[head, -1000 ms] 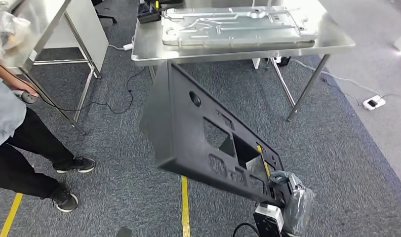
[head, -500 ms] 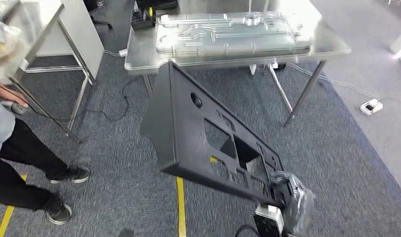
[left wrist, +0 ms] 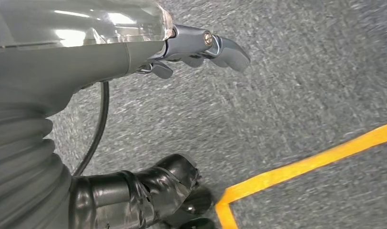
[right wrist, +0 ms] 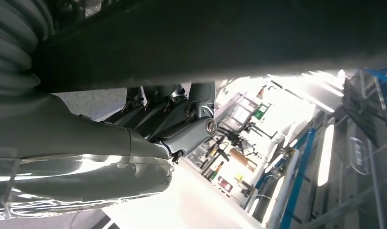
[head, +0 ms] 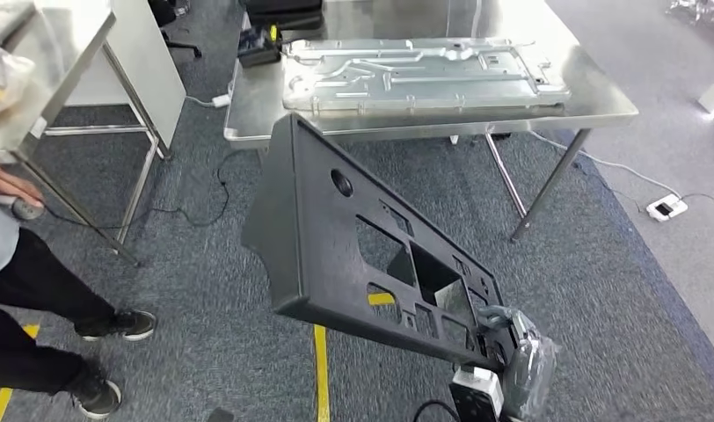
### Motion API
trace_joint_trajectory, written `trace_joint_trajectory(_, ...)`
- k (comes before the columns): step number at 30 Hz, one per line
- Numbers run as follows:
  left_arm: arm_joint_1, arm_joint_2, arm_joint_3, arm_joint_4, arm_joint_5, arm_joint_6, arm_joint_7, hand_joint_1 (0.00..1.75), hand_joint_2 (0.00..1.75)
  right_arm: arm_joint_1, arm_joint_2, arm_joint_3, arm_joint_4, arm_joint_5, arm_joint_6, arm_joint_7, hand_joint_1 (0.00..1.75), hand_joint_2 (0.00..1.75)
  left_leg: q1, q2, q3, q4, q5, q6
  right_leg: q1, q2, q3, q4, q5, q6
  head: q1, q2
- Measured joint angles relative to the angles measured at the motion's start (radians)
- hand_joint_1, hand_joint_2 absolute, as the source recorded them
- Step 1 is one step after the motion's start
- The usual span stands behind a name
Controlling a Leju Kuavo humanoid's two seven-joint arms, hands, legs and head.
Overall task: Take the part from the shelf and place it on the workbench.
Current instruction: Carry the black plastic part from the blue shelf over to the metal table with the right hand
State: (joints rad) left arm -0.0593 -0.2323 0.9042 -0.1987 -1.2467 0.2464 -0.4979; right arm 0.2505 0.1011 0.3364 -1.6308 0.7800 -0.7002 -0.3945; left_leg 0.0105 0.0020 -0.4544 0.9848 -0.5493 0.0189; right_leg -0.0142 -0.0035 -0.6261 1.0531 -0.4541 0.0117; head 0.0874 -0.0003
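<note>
The right hand (head: pixel 499 323) grips the lower corner of the big black part (head: pixel 353 242) — it hangs tilted over the carpet, top end just short of the steel workbench (head: pixel 600 88) (already carrying a metal panel (head: pixel 419 69)). The left hand (left wrist: pixel 201 47) hangs over the floor by the yellow tape (left wrist: pixel 306 167), fingers loosely apart — holding nothing.

This looks like a workshop or factory room. A shiny steel bench (head: pixel 600 92) holds a big pressed metal plate (head: pixel 424 70). Yellow tape lines (head: pixel 322 374) mark the grey carpet floor (head: pixel 600 264), and power cables (head: pixel 208 198) trail across it.
</note>
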Motion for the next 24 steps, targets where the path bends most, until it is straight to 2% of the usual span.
trace_joint_trajectory(2, -0.001, 0.0, 0.0, 0.0, 0.0, 0.001, 0.0, 0.0, 1.75, 0.001, 0.0, 0.0, 0.0, -0.001, 0.0, -0.001, 1.75, 1.75, -0.002, 0.001, 0.004, 0.003, -0.003, -0.013, 0.003, 0.001, 0.003, -0.005, -0.004, -0.017, 0.0, 0.0)
trace_joint_trajectory(4, -0.002, 0.0, 0.0, 0.0, 0.0, 0.001, -0.001, 0.0, 1.75, 0.0, 0.002, -0.001, 0.0, -0.001, 0.0, -0.001, 1.75, 1.75, -0.001, 0.001, -0.009, 0.048, -0.001, -0.021, 0.0, 0.003, 0.02, -0.015, -0.008, -0.031, -0.001, 0.0)
trace_joint_trajectory(6, -0.004, 0.0, 0.0, 0.0, -0.001, 0.001, -0.001, 0.0, 1.75, -0.001, 0.003, -0.001, 0.0, -0.001, 0.0, -0.004, 1.75, 1.75, 0.001, 0.001, -0.071, 0.157, -0.026, -0.025, -0.001, 0.003, 0.04, -0.023, -0.017, -0.043, -0.001, 0.0)
trace_joint_trajectory(8, -0.003, 0.0, 0.0, 0.0, 0.0, 0.002, -0.001, 0.0, 1.75, -0.002, 0.004, -0.001, 0.0, 0.0, 0.0, -0.008, 1.75, 1.75, 0.002, 0.001, -0.155, 0.273, -0.078, -0.029, 0.001, 0.005, 0.056, -0.024, -0.032, -0.049, -0.002, 0.0)
trace_joint_trajectory(9, -0.002, 0.0, 0.0, 0.0, 0.0, 0.002, 0.0, 0.0, 1.75, -0.001, 0.004, -0.001, 0.0, 0.0, 0.0, -0.01, 1.75, 1.75, 0.002, 0.001, -0.184, 0.3, -0.09, -0.029, 0.002, 0.007, 0.066, -0.024, -0.039, -0.05, -0.002, 0.0)
trace_joint_trajectory(10, 0.0, 0.0, 0.0, 0.0, 0.0, 0.002, 0.0, 0.0, 1.75, -0.001, 0.004, -0.001, 0.0, 0.0, 0.0, -0.013, 1.75, 1.75, 0.002, 0.001, -0.199, 0.295, -0.082, -0.028, 0.004, 0.01, 0.077, -0.024, -0.048, -0.05, -0.002, 0.0)
trace_joint_trajectory(11, 0.001, 0.0, 0.0, 0.0, 0.0, 0.002, 0.001, 0.0, 1.75, -0.001, 0.005, -0.001, 0.0, 0.001, 0.0, -0.015, 1.75, 1.75, 0.001, 0.001, -0.198, 0.258, -0.048, -0.025, 0.005, 0.012, 0.089, -0.024, -0.056, -0.049, -0.002, 0.0)
trace_joint_trajectory(12, 0.002, 0.0, 0.0, 0.0, 0.0, 0.002, 0.001, 0.0, 1.75, -0.001, 0.006, -0.001, 0.0, 0.001, 0.0, -0.016, 1.75, 1.75, -0.001, 0.001, -0.185, 0.193, 0.005, -0.018, 0.006, 0.014, 0.102, -0.025, -0.065, -0.048, -0.002, 0.0)
trace_joint_trajectory(13, 0.002, 0.001, 0.0, 0.0, 0.0, 0.002, 0.001, 0.0, 1.75, -0.001, 0.007, -0.001, -0.001, 0.001, 0.0, -0.016, 1.75, 1.75, -0.004, 0.001, -0.171, 0.136, 0.046, -0.011, 0.008, 0.014, 0.113, -0.025, -0.074, -0.045, -0.001, 0.0)
trace_joint_trajectory(14, 0.001, 0.002, 0.0, 0.0, 0.0, 0.002, 0.001, 0.0, 1.75, -0.001, 0.008, -0.001, -0.001, 0.001, 0.0, -0.017, 1.75, 1.75, -0.009, 0.0, -0.161, 0.089, 0.068, -0.004, 0.008, 0.015, 0.121, -0.025, -0.082, -0.041, -0.002, 0.0)
trace_joint_trajectory(15, 0.001, 0.003, 0.0, 0.0, 0.0, 0.002, 0.001, 0.0, 1.75, -0.001, 0.009, -0.001, -0.002, 0.002, 0.0, -0.017, 1.75, 1.75, -0.013, -0.001, -0.153, 0.06, 0.08, 0.002, 0.008, 0.016, 0.126, -0.027, -0.088, -0.035, -0.002, 0.0)
trace_joint_trajectory(16, 0.001, 0.003, 0.0, 0.0, 0.0, 0.002, 0.001, 0.0, 1.75, -0.001, 0.01, -0.001, -0.003, 0.003, 0.0, -0.017, 1.75, 1.75, -0.017, -0.001, -0.153, 0.053, 0.075, 0.006, 0.008, 0.017, 0.13, -0.024, -0.089, -0.029, -0.003, 0.0)
trace_joint_trajectory(19, 0.001, 0.003, 0.0, 0.0, 0.0, 0.002, 0.0, 0.0, 1.75, -0.001, 0.012, -0.002, -0.006, 0.006, -0.001, -0.017, 1.75, 1.75, -0.011, -0.003, -0.127, 0.029, 0.091, 0.019, 0.009, 0.015, 0.134, 0.003, -0.096, -0.016, -0.004, 0.0)
trace_joint_trajectory(21, -0.002, 0.002, 0.0, 0.0, 0.0, 0.002, 0.0, 0.0, 1.75, -0.002, 0.012, -0.003, -0.007, 0.01, -0.001, -0.019, 1.75, 1.75, -0.006, -0.003, -0.109, 0.021, 0.09, 0.025, 0.006, 0.012, 0.091, 0.082, -0.129, -0.008, -0.003, 0.0)
trace_joint_trajectory(23, -0.003, 0.002, 0.0, 0.0, 0.0, 0.001, 0.0, 0.0, 1.75, -0.001, 0.012, -0.004, -0.008, 0.014, -0.001, -0.021, 1.75, 1.75, -0.005, -0.003, -0.102, 0.02, 0.082, 0.027, 0.002, 0.012, 0.015, 0.194, -0.177, 0.002, -0.002, 0.0)
trace_joint_trajectory(24, -0.002, 0.002, 0.0, 0.0, 0.0, 0.001, 0.0, 0.0, 1.75, 0.001, 0.012, -0.006, -0.008, 0.016, -0.001, -0.021, 1.75, 1.75, -0.005, -0.003, -0.097, 0.02, 0.076, 0.027, -0.001, 0.011, -0.018, 0.231, -0.19, 0.006, -0.002, 0.0)
